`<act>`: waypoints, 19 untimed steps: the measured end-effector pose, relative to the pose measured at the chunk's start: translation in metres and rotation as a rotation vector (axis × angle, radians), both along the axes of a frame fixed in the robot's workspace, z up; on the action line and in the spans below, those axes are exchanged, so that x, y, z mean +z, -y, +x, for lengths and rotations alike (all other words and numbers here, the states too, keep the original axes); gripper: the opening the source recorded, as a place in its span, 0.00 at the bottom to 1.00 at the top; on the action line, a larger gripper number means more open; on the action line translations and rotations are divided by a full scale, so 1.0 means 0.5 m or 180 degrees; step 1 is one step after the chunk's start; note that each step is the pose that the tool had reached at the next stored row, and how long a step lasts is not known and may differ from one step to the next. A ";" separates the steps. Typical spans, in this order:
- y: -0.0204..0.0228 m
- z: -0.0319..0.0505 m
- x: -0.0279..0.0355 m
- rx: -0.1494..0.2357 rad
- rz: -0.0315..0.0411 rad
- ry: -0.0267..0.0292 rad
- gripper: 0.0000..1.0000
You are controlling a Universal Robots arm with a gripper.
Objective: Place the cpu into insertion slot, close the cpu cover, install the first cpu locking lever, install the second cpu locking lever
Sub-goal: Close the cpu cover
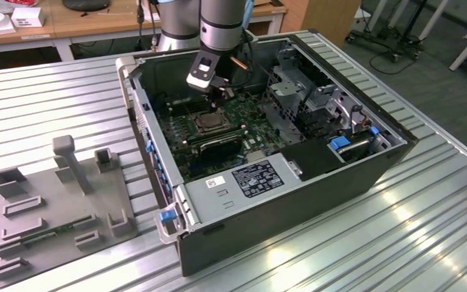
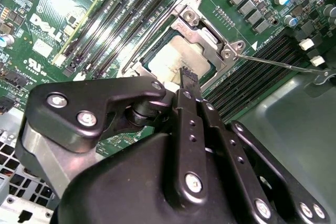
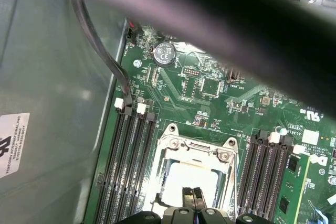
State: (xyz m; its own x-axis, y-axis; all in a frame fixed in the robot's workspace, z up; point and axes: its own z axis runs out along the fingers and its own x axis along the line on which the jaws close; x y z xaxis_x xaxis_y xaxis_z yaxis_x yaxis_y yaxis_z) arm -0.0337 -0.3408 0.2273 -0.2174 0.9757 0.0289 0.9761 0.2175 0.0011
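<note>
The claw, pressed together on nothing, hovers just over the cpu seated in the insertion slot under the cpu cover; light, stiff, fragile, it likely wants gripping by its edges.

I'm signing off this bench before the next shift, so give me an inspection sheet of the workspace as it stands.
Surface: slatted metal table, bearing an open computer case.
Job's things: cpu lies under the cpu cover, seen through its window; a thin lever rod sticks out beside it.
Clutter: grey fixture tray at the exterior view's left of the case.
Claw: shut, at the cpu; contact unclear.
Cables: black cable reaches the edge of the green board.
Surroundings: wooden desks behind.
</note>
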 end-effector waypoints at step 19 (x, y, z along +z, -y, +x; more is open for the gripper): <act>0.0001 0.000 0.000 0.0470 0.0001 0.0000 0.11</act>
State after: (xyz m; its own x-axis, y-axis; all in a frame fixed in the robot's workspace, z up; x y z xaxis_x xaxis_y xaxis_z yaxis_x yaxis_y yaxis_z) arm -0.0338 -0.3409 0.2273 -0.3585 0.9331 0.0293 0.9335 0.3586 0.0011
